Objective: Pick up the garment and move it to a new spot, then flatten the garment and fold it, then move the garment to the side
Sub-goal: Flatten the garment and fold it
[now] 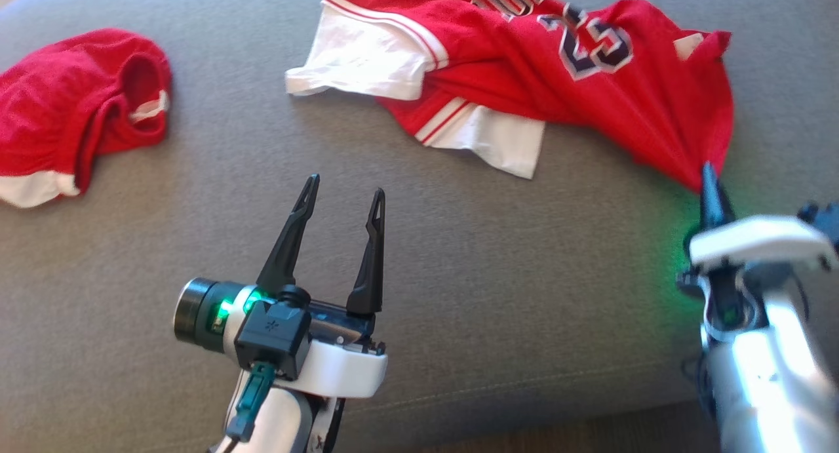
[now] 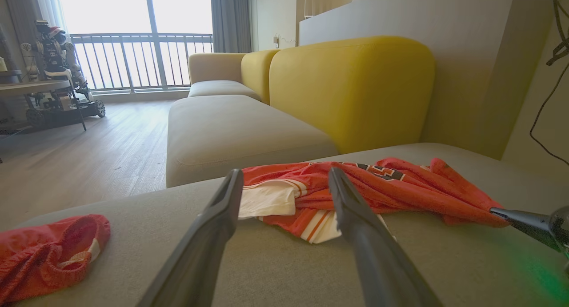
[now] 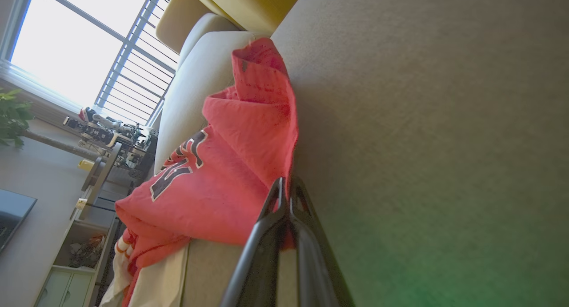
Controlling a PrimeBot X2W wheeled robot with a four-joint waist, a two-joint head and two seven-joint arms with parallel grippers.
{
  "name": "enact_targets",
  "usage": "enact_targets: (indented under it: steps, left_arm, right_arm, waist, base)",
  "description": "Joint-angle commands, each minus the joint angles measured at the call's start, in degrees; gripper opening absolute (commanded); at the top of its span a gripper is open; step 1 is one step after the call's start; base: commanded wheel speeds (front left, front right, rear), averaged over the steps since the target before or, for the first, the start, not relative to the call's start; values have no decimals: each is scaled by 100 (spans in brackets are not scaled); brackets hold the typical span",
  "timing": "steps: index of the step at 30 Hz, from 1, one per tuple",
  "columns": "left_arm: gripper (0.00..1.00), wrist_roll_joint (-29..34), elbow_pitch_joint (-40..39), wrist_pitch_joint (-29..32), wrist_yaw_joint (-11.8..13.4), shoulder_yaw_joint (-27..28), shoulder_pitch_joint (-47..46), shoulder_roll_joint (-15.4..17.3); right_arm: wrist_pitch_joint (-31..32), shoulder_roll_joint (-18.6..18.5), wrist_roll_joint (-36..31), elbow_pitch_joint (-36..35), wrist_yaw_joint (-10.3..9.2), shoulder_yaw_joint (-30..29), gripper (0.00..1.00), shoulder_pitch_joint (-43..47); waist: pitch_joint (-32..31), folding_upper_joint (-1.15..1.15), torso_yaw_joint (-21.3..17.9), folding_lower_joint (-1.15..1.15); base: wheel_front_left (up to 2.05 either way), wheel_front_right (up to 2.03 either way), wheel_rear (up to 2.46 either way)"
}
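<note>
Sofa seat [image 1: 459, 289]: a broad grey cushion is seen under everything, and both garments are spread on it.
Backrest [image 2: 351, 89]: a yellow block is set behind the seat, as shown in the left wrist view.
Jersey [image 1: 524, 73]: the red garment with white side panels and dark numerals is laid crumpled across the far middle and right of the seat. Its right corner is drawn out to a point toward the near right edge. The numerals are partly folded under, so they are read as 23 only tentatively.
Shorts [image 1: 65, 105]: a smaller red piece with white trim is bunched at the far left of the seat, well apart from the jersey.
Left gripper [image 1: 347, 185]: it is held over bare cushion near the middle. Its fingers are spread wide with nothing between them, pointed toward the jersey's white panels but apart from them.
Right gripper [image 1: 710, 177]: its fingers are pressed together on the jersey's drawn-out right corner — red cloth is seen pinched between them in the right wrist view.
</note>
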Motion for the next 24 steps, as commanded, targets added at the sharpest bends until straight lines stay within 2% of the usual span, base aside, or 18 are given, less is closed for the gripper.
enact_targets:
  steps: [1, 6, 12, 21, 24]
  left_arm:
    - [100, 51, -225, -29, -15, 194, 2, 55]
    - [100, 82, -227, -29, -53, 167, -26, 85]
    - [100, 55, -170, -29, -76, 141, 32, 96]
    - [100, 32, -201, -29, -24, 149, 197, 82]
    - [100, 33, -223, -29, -17, 174, 222, 81]
  right_arm:
    - [44, 35, -97, -356, 0, 148, 0, 82]
    - [290, 79, -41, -1044, 0, -53, 0, 689]
    - [399, 83, 231, -1731, 0, 10, 0, 1020]
    - [959, 84, -346, -1956, 0, -198, 0, 1706]
    - [1023, 85, -348, -1964, 0, -210, 0, 1886]
  waist:
    - [-14, 0, -102, 0]
    - [-22, 0, -240, 0]
    - [-184, 0, -212, 0]
    - [-390, 0, 77, 0]
    - [-373, 0, 90, 0]
  base:
    - [0, 0, 0]
    - [0, 0, 0]
    - [0, 0, 0]
    - [0, 0, 0]
    - [0, 0, 0]
